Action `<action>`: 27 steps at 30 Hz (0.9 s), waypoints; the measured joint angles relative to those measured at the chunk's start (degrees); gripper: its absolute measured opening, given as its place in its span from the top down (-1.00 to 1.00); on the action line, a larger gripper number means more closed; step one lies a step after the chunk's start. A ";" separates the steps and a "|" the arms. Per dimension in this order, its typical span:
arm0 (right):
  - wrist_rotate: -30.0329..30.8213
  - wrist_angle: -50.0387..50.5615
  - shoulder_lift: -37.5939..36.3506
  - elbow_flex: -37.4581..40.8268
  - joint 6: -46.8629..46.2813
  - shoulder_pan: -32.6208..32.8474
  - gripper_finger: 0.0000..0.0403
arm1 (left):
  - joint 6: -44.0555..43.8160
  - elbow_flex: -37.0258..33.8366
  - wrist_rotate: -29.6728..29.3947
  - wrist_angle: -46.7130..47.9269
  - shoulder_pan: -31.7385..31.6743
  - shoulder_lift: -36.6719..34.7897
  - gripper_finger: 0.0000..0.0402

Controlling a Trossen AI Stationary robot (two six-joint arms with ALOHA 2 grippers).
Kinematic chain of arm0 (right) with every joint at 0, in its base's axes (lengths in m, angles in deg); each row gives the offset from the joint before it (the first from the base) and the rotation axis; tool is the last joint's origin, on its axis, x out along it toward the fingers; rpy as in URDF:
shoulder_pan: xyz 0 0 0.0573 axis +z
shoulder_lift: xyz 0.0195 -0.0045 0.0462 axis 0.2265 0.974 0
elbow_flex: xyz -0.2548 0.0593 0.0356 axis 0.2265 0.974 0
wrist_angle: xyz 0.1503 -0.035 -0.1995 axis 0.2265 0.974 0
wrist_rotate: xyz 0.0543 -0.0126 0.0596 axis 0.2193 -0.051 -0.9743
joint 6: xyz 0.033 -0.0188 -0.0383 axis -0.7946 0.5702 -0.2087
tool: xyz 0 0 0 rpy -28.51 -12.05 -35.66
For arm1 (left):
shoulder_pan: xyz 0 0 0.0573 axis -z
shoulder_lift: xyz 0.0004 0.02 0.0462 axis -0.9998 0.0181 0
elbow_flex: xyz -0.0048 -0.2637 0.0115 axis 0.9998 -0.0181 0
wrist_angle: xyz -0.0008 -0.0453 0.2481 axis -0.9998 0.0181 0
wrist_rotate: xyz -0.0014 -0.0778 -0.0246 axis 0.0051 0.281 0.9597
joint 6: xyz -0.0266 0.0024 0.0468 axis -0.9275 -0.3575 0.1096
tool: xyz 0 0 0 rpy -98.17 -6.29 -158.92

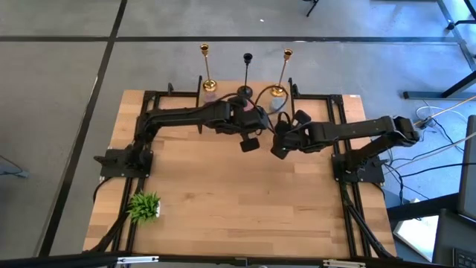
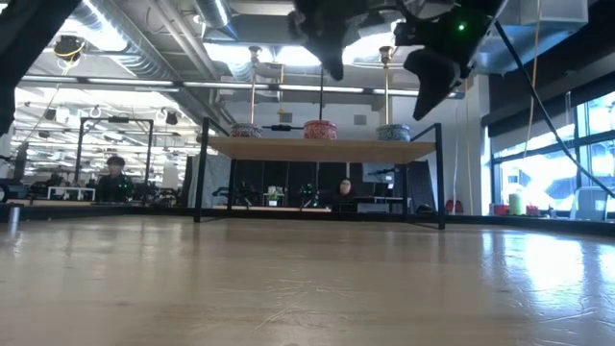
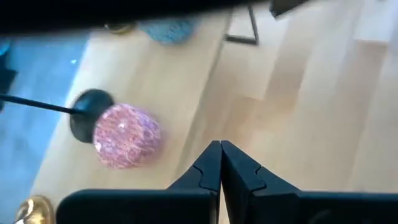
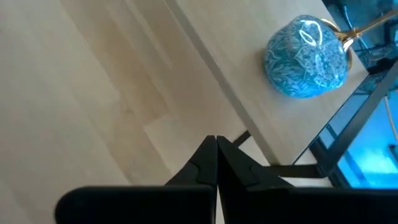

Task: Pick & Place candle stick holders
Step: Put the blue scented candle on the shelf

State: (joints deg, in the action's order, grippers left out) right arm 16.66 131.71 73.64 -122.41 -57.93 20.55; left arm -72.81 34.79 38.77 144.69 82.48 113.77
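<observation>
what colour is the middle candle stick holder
Black; the middle candle stick holder shows best in the high view, between two gold ones.

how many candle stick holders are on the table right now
3, in a row along the far edge: a gold candlestick toward the left arm's side, a black candlestick in the middle, another gold one toward the right arm's side.

**Camera placement: four views, one table**

High view: overhead, facing steeply down, far enough to take in the whole table (image 1: 245, 201) and the floor past its far edge.

Low view: at table-top height, facing level across the table toward its far edge and the room behind. It shares the raised shelf (image 2: 322, 149) at the far edge with the high view.

Left wrist view: close above the wood, near the far edge, facing down past its own fingers.

Right wrist view: likewise close, over the shelf's right end.
</observation>
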 joint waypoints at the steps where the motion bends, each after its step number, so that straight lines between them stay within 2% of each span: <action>1: -0.12 -0.41 -0.18 0.08 0.89 -0.21 1.00 | -0.13 -0.85 1.70 -0.20 0.00 -0.56 0.99; 9: -4.51 -8.42 -0.27 -0.23 6.08 -2.40 1.00 | -5.14 -4.38 25.55 -0.26 0.82 -9.92 0.99; 17: -4.86 -10.93 -0.31 -0.19 5.98 -4.43 1.00 | -9.83 -4.47 40.68 -0.08 3.99 -13.34 0.99; 20: -4.97 -8.96 -0.43 0.28 5.96 -5.18 1.00 | -9.99 -4.47 41.22 -1.23 5.15 -17.69 1.00; 23: -5.28 -10.64 -0.42 0.08 5.18 -5.67 1.00 | -8.55 -4.32 43.65 -4.31 5.27 -29.64 0.99; 25: -5.45 -10.60 -0.41 -0.01 3.96 -5.76 1.00 | -7.32 -3.25 46.97 -9.25 5.16 -33.19 0.99; 27: -5.91 -9.99 -0.32 0.05 2.93 -5.76 1.00 | -6.86 -3.93 45.56 -6.51 4.59 -31.73 0.99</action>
State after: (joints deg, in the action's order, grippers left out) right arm 10.75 121.72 73.32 -122.36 -55.00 14.79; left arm -79.67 30.86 84.33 138.18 87.08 82.04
